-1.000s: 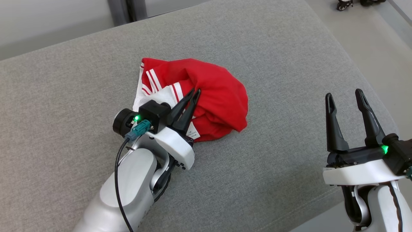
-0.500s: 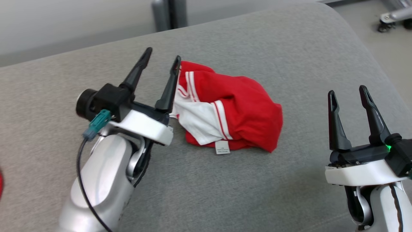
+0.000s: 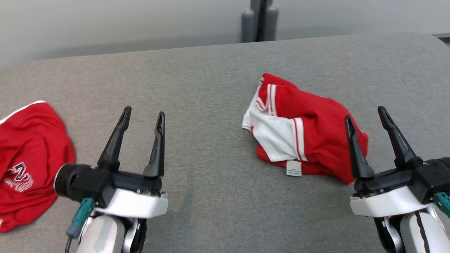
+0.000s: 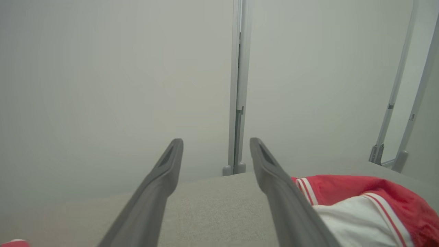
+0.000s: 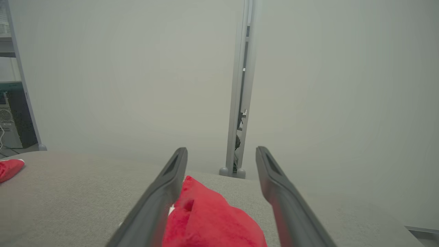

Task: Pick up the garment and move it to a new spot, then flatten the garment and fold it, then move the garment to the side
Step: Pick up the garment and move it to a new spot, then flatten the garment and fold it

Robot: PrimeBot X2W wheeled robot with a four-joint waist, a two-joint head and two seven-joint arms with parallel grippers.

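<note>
Quick status from me. Both my arms are hanging over the grey cushion top [image 3: 211, 88].

My left gripper [image 3: 144, 111] has its fingers spread wide, with nothing between them, and it's aimed toward 12 o'clock. My right gripper [image 3: 365, 113] is the same deal, spread wide and holding nothing.

The garment [image 3: 316, 137] is red with white panels and stripes, and it's bunched in a loose heap on the cushion. That puts it at roughly 2 o'clock from my left gripper and about 11 to 12 o'clock from my right one. From the head camera my right gripper overlaps the heap's near edge, but I can't tell if it's actually touching.

A small white label [image 3: 294, 168] sticks out at the heap's 6 o'clock edge. A second red garment [image 3: 28, 151] with white lettering lies at 9 o'clock of my left gripper, well apart from the first. A grey post [image 3: 259, 21] stands beyond the far edge at 12 o'clock.
</note>
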